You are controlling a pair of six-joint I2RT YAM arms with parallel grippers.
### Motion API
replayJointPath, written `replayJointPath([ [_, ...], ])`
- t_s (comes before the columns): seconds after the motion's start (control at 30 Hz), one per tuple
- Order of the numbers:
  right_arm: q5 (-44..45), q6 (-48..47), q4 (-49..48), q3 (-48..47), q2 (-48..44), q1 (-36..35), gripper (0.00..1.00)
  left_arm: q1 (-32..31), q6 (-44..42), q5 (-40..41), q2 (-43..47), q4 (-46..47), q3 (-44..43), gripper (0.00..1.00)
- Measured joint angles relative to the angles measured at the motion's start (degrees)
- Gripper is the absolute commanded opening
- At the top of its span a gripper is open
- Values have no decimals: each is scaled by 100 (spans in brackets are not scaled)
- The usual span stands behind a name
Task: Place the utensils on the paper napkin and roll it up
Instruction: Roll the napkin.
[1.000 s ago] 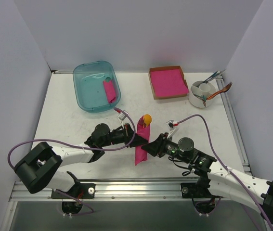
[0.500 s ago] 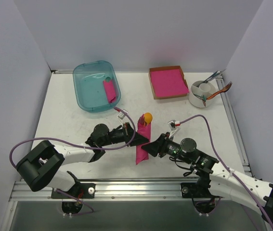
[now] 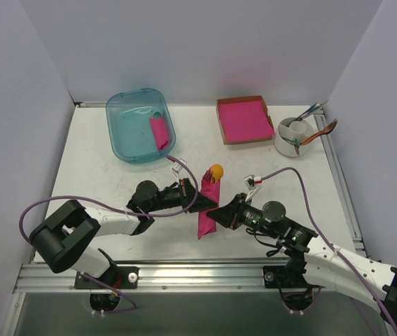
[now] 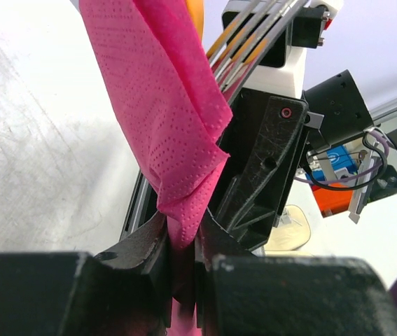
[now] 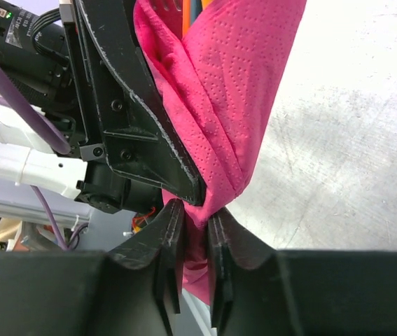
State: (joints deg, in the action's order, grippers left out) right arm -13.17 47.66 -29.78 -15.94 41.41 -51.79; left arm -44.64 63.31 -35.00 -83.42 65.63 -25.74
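Rolling near complete: thin magenta-pink paper napkin (image 3: 203, 227), wrapped into a narrow tube, near-right of the translucent teal plastic tub (image 3: 111, 126). Small orange round-bowled spoon (image 3: 215, 171) protrudes toward the tub's side; fork tines visible beside it. Both left gripper (image 4: 182, 234) and right gripper (image 5: 192, 227) clenched on napkin folds. Outstanding, probably: tightening, release.
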Motion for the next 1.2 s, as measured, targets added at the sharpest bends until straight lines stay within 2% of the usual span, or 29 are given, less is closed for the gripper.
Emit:
replayJointPath([
  [0.07,0,24,-13,15,-9,4,1,13,39,-50,-59,109,0,3],
  [0.23,-17,20,35,20,-111,4,0,7,57,-87,-76,188,-2,14],
  [0.27,-22,17,48,22,-122,4,0,4,55,-87,-72,186,-2,24],
  [0.33,-33,2,57,22,-133,2,0,4,37,-87,-70,179,-2,33],
  [0.37,-35,-7,68,22,-136,2,0,4,24,-90,-68,164,-2,41],
  [0.47,-85,-35,98,22,-136,-7,0,4,-9,-83,-59,131,-4,48],
  [0.5,-109,-42,98,20,-136,-7,0,4,-17,-83,-59,122,-11,54],
  [0.57,-138,-61,96,22,-136,-7,0,4,-50,-81,-52,96,-20,58],
  [0.83,-175,-83,90,22,-166,-7,0,4,-162,-7,140,-83,-20,87],
  [1.03,-238,-63,-17,22,-175,-7,0,4,-232,46,284,-116,-22,89],
  [1.17,-278,-66,-133,22,-107,-7,0,-31,-232,55,284,-118,-22,82],
  [1.2,-278,-66,-136,22,-90,-7,0,-33,-223,55,284,-116,-22,77],
])
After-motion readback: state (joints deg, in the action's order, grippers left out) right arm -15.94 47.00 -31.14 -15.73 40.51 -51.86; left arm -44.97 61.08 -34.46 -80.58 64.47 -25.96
